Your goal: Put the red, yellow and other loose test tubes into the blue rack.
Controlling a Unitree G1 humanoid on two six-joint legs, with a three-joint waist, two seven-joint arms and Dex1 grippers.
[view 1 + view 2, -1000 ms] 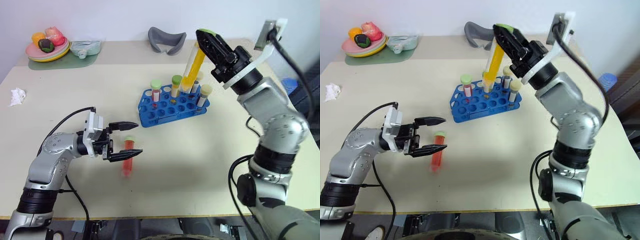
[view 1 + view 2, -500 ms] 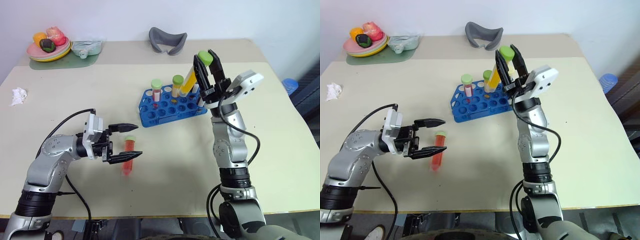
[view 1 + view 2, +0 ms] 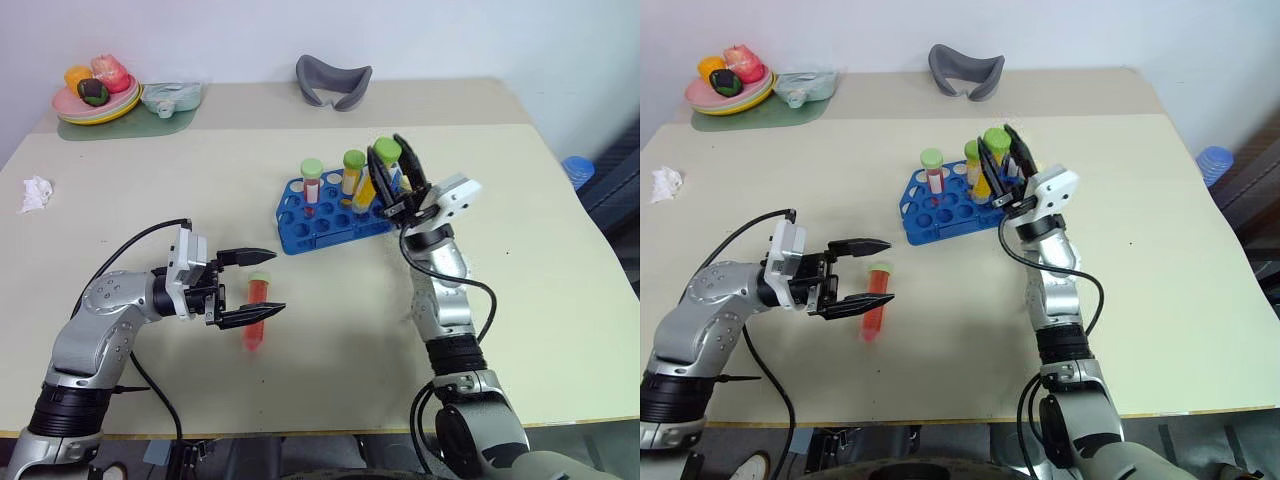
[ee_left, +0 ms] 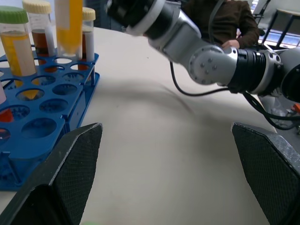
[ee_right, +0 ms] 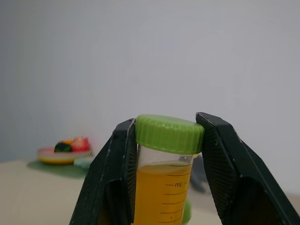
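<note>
1. Gripping the yellow tube [image 3: 366,186] by its green cap, the right hand [image 3: 392,163] is clamped on it over the blue rack [image 3: 335,222], tube axis tilted.
2. Left hand [image 3: 255,285] spread apart above the red tube [image 3: 257,310], lying on the tabletop [image 3: 330,330] at the rack's 7 o'clock, long axis toward 12.

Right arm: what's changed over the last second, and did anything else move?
The right gripper, shut on the yellow tube throughout, came down from high above the blue rack to just over its holes. The left gripper stayed open above the red tube lying on the table.
</note>
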